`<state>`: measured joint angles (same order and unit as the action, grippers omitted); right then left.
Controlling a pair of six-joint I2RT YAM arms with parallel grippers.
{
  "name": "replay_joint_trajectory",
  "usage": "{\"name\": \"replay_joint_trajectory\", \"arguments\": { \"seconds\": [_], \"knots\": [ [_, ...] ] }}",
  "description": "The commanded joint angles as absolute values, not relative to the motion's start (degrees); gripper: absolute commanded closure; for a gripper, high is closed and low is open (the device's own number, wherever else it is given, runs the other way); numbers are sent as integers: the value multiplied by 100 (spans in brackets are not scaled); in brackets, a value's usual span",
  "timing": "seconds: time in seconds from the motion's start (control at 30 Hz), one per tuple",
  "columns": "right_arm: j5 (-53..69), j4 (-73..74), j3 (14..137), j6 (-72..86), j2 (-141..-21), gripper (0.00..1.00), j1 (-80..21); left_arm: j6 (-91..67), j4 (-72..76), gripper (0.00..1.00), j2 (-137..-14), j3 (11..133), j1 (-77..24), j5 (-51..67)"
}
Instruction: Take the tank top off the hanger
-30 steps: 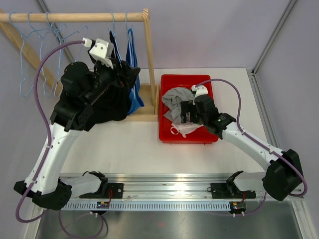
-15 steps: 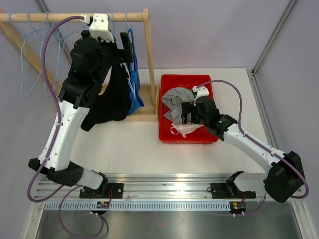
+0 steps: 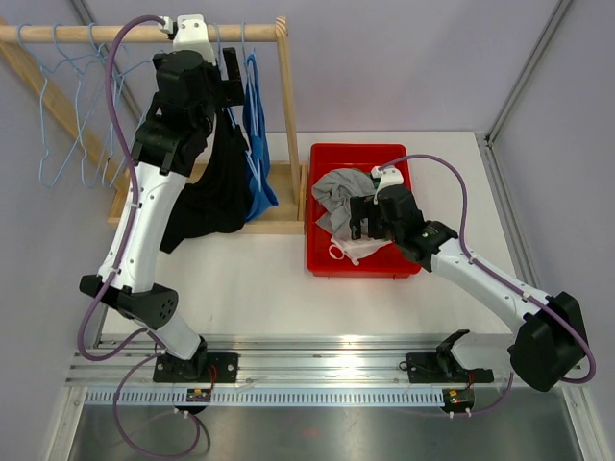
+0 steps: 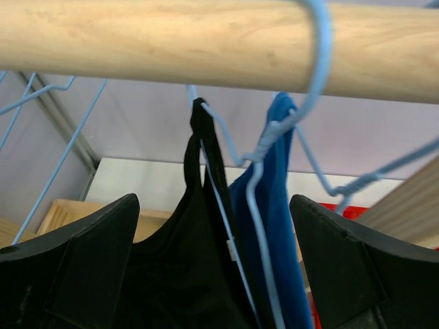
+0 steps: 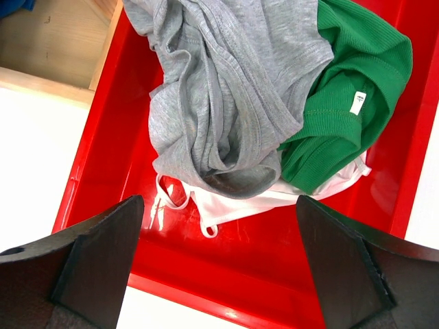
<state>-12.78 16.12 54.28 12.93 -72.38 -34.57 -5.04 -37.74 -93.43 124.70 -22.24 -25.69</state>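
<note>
Fingers (image 4: 89, 274) of the left gripper (image 4: 212, 281) stand spread wide just under the wooden rod (image 4: 171, 41), gripping nothing. The black tank top (image 4: 182, 274) hangs between them on its blue wire hanger (image 4: 216, 147), one strap looped over the wire. Whether either finger touches the cloth cannot be told. Beside it a blue tank top (image 4: 274, 219) hangs on a second wire hanger (image 4: 264, 147), so the rod carries two dressed hangers.

Further left on the rod is a cluster of bare wire hangers (image 3: 67, 96). They overlap too much for a sure count.

One red bin (image 5: 240, 288) sits on the table (image 3: 240, 288) right of the rack's upright post (image 3: 288, 106). The right gripper (image 5: 219, 274) hangs over it with its fingers (image 5: 96, 274) also wide apart and empty.

Three garments lie heaped in the bin: a grey one (image 5: 219, 103) on top, a green ribbed one (image 5: 343, 82) beside it, and a white one (image 5: 274, 199) mostly buried beneath both.

A small white label (image 5: 357, 103) is sewn at the green garment's neckline, its print too small to read. No other writing shows.

From above, the right arm covers the green garment, and the left gripper merges with the dark cloth. The lower edge of the left wrist view cuts off both hanging tops.
</note>
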Motion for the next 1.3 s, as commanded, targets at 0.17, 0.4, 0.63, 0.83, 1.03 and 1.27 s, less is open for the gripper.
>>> {"name": "replay_joint_trajectory", "arguments": {
  "seconds": [0.17,0.4,0.63,0.83,1.03,1.27],
  "knots": [
    [-1397,1424,5396,1345,-7128,0,-3516,-659,-3472,18,-9351,12164,-1978,-2470],
    [-1433,1433,5414,1345,-7216,1,-3507,-782,-3323,60,-9264,11927,-1969,-2215],
    [-1398,1441,5423,1353,-7260,1,-3507,-809,-3270,96,-9036,11786,-1969,-2118],
    [-1380,1441,5449,1345,-7330,0,-3507,-809,-3033,100,-8737,11532,-1969,-2101],
    [-1310,1441,5467,1354,-7418,1,-3516,-721,-2909,100,-8525,11610,-1969,-2048],
    [-1257,1468,5502,1345,-7515,0,-3507,-440,-2865,100,-8552,12110,-1969,-1740]
  ]
}}
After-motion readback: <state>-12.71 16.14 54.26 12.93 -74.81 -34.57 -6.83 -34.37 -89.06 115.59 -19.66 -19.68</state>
